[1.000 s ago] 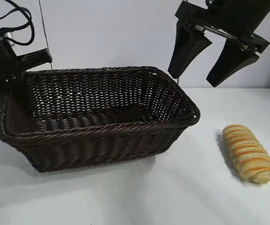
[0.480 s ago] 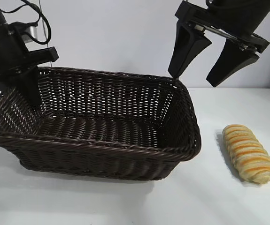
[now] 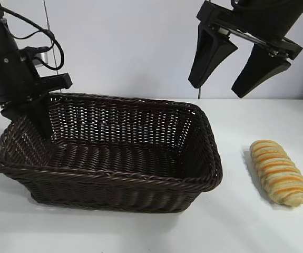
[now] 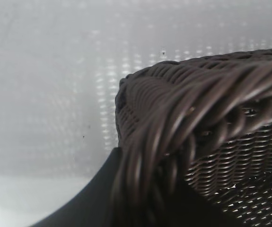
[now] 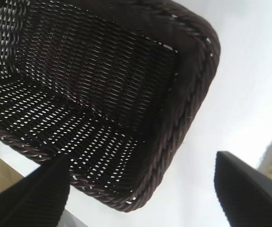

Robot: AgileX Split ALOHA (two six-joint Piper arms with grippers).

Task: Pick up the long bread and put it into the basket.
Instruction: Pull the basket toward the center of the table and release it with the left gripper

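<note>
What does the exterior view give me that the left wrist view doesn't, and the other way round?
Only the exterior view shows the long bread lying on the white table apart from the basket, the right gripper hanging open above the table between them, and the left gripper shut on the basket's left end. Only the left wrist view shows a close look at the braided rim against one dark finger, with the weave inside below it. Both show the basket and its rim.

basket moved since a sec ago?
Yes. The basket, gripped at its rim by the left gripper, tipped and settled; its near corner shifted away from the unmoved long bread.
</note>
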